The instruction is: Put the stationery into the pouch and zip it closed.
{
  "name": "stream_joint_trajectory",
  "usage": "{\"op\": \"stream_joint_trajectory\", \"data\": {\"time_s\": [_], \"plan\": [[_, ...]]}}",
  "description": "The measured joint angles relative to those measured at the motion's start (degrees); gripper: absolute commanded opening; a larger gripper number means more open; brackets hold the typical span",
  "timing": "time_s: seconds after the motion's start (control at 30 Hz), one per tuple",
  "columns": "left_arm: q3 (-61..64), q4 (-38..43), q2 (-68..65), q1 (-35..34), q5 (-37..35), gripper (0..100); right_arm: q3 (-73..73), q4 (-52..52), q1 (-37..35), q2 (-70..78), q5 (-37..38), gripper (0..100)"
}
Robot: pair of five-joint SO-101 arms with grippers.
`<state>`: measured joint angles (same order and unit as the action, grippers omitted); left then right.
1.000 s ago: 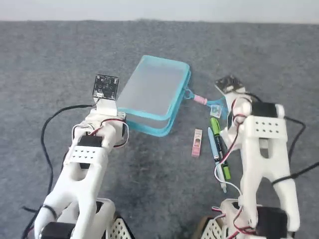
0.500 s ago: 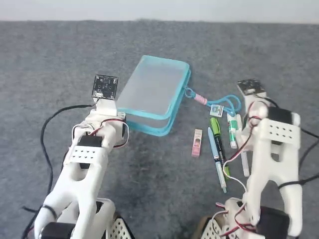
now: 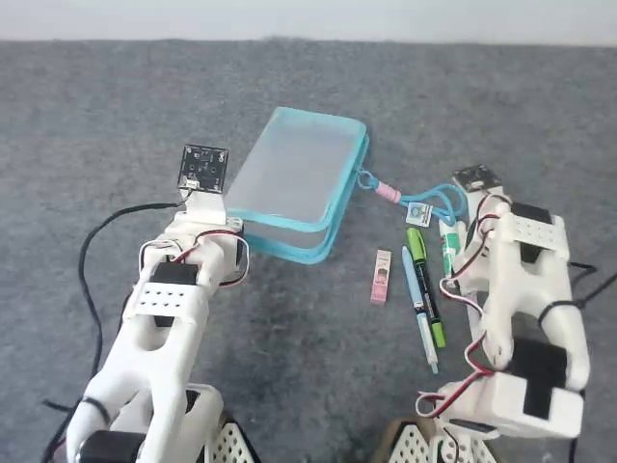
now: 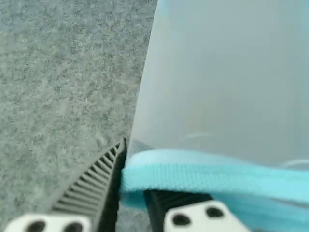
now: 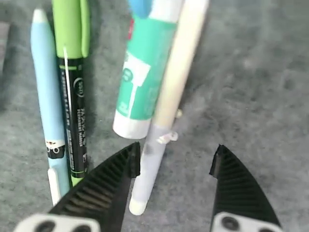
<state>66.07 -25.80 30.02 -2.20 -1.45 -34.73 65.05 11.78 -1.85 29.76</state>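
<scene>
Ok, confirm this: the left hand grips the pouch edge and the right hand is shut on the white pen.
Not quite: the right hand is open over the white pen, as the right wrist view shows. The left hand does grip the pouch by its edge.

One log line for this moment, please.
left gripper: jaws shut on pouch edge | right gripper: jaws open over white pen, beside glue stick | highlighter, blue pen, eraser: untouched

print on green pen (image 5: pixel 73 96), glue stick (image 5: pixel 144 67), unreadable
</scene>
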Motion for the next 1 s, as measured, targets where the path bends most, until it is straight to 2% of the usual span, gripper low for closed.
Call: {"op": "stream_joint_trajectory", "data": {"time_s": [0.13,0.47,0.77,1.0], "plan": [[0.0,0.0,0.0,0.0,0.0,1,0.0,-1.0,-0.1,1.9,0.4,20.8],[0.0,0.0,0.0,0.0,0.0,1,1.2,-3.6,0.3,6.2,0.4,0.2],[0.0,0.0,0.0,0.0,0.0,1,-0.3,-3.4,2.8,3.8,-1.8,0.6],[0.0,0.0,0.0,1.3,0.0,1,-7.8,-2.9,2.6,-11.8,-3.1,0.6]]}}
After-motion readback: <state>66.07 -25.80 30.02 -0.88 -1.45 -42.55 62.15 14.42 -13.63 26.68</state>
